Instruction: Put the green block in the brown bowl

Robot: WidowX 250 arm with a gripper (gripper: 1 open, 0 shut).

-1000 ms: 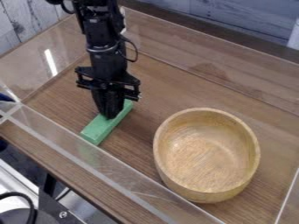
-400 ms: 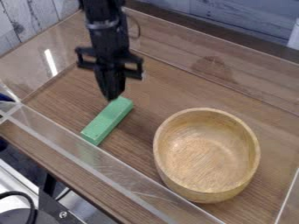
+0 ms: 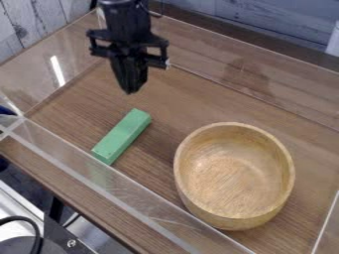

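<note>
No legible text, labels, brand marks, numbers or signs on any surface in the camera view. Nothing readable anywhere in the frame, upper left to lower right.

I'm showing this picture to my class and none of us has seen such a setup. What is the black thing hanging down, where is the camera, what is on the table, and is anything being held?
The black thing is the end of a robot arm, and its tip is a gripper, two small fingers that pinch things. It points straight down. The single camera looks down at the scene from the front, at a slant. The wooden table is fenced by clear plastic walls. Two things lie on it: a green block, flat on the wood below the gripper, and a round brown bowl to the right of it, with nothing inside. Nothing is held: the gripper hangs in the air above the block with a clear gap between them. The picture is too blurred to say whether the fingers are open or shut.
</note>
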